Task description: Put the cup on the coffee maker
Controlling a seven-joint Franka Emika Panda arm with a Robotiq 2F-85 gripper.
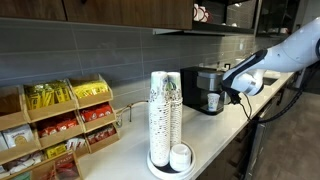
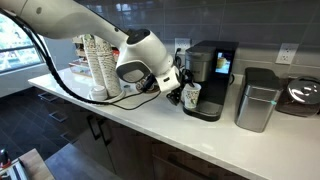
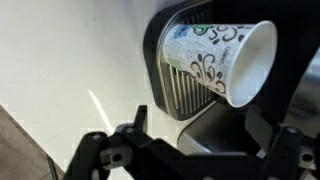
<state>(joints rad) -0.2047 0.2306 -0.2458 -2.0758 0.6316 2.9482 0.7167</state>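
The small white paper cup [image 1: 212,101] with bluish print stands on the grilled drip tray in the front recess of the black coffee maker [image 1: 200,80]. Both show in an exterior view, the cup [image 2: 191,95] under the coffee maker's [image 2: 218,62] spout. In the wrist view the cup [image 3: 215,58] sits on the ribbed tray of the coffee maker [image 3: 180,95]. My gripper [image 1: 232,94] [image 2: 174,88] is just in front of the cup. Its fingers [image 3: 200,120] are spread wide, apart from the cup and holding nothing.
Tall stacks of white cups [image 1: 164,112] [image 2: 97,62] and a shorter white container [image 1: 181,157] stand on the white counter [image 2: 150,125]. A silver appliance [image 2: 258,100] stands beside the coffee maker. Snack racks [image 1: 60,125] line the wall.
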